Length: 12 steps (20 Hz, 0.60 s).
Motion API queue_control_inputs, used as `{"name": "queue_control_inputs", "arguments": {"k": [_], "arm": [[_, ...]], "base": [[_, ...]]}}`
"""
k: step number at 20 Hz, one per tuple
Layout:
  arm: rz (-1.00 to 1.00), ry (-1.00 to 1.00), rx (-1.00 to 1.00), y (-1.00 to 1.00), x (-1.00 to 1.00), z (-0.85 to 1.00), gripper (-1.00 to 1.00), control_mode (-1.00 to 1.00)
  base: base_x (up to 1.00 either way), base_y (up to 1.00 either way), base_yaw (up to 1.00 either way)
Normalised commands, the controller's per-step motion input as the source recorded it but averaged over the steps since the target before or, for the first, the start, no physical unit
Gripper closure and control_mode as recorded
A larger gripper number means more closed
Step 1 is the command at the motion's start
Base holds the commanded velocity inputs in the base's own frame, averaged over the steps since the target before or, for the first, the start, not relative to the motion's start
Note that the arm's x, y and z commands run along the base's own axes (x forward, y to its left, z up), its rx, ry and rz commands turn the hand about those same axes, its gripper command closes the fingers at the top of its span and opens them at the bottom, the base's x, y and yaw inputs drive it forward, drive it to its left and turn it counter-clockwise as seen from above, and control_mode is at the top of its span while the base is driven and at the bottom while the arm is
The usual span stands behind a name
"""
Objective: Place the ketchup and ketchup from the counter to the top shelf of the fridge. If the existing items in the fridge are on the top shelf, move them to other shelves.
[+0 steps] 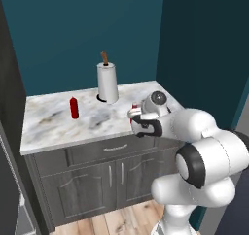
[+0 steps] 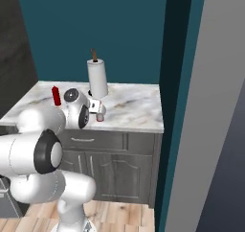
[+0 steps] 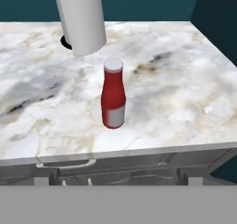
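Here, glossy red white-capped ketchup bottle [image 3: 113,98] upright on marbled counter [image 3: 185,93], gripper [image 1: 137,124] spread.

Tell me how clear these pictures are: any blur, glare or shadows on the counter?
Hand view: sharp, even light; the near ketchup bottle has a soft shine, no hard glare, and only a faint shadow on the counter. Left base view: slightly soft; the far bottle is small, and the paper-towel roll is darker at its foot. Right base view: similarly flat.

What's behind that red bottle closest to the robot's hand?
Behind the ketchup bottle stands a paper-towel roll on the marbled counter, then the teal wall. The roll hides whatever lies directly behind it.
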Motion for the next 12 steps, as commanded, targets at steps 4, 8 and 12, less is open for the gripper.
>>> {"name": "queue_control_inputs", "arguments": {"k": [4,8,12], "arm": [[0.0,-0.06,0.0,0.06,0.25,-0.09,-1.0,-1.0],[0.0,-0.01,0.0,0.04,0.22,-0.01,-1.0,-1.0],[0.0,0.0,0.0,0.04,0.24,0.0,-1.0,-1.0]], "base": [[0.0,0.0,0.0],[0.0,0.0,0.0],[0.0,0.0,0.0]]}}
